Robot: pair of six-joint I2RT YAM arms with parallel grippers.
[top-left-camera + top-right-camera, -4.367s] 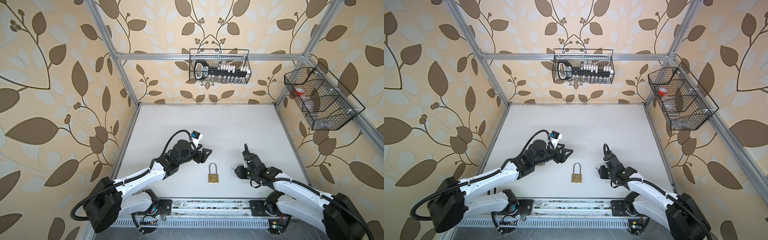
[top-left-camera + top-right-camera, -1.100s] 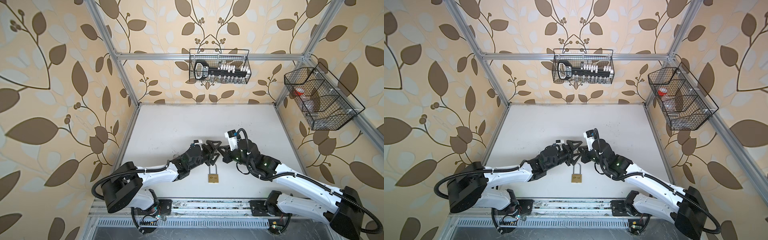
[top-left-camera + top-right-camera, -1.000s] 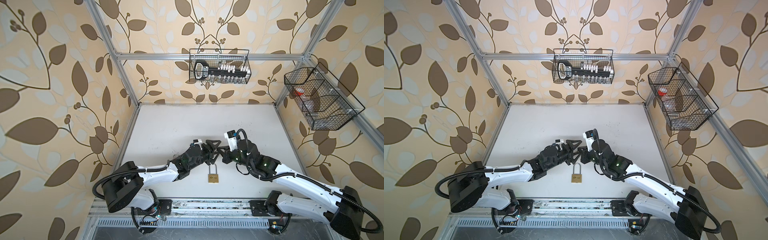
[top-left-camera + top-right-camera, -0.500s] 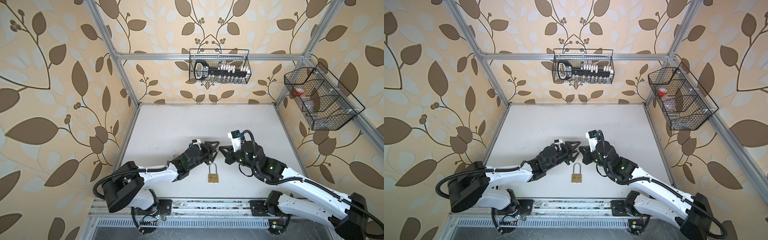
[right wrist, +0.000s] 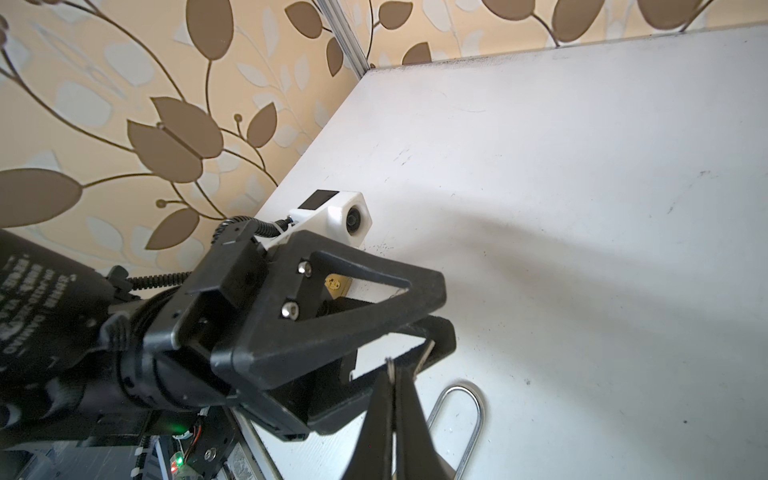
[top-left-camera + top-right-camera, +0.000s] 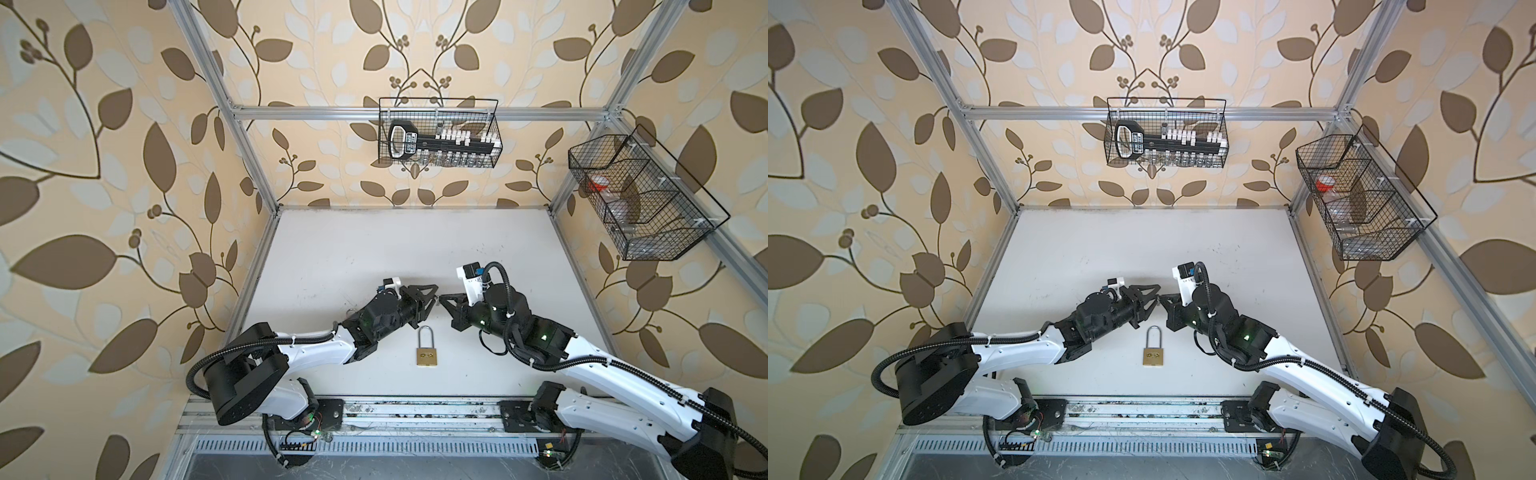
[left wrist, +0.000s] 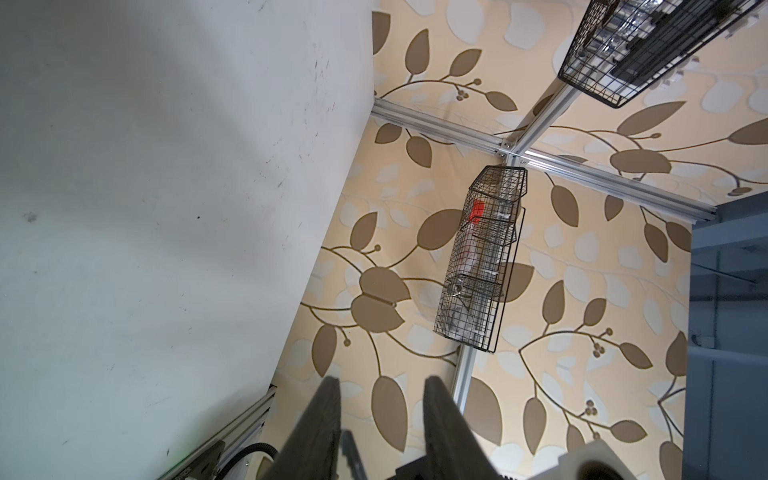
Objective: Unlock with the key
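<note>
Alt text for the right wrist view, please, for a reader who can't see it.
The left gripper, jaws apart, points across the white table toward the right gripper, which is shut on a thin sliver, apparently the key. The padlock's shackle lies on the table beside them, with leaf wallpaper behind.

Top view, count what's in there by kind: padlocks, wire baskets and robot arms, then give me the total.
Padlocks: 2, one in the open and one mostly hidden behind the left arm
Wire baskets: 2, the back-wall basket and the right-wall basket
Robot arms: 2, the left arm and the right arm
Total: 6
</note>
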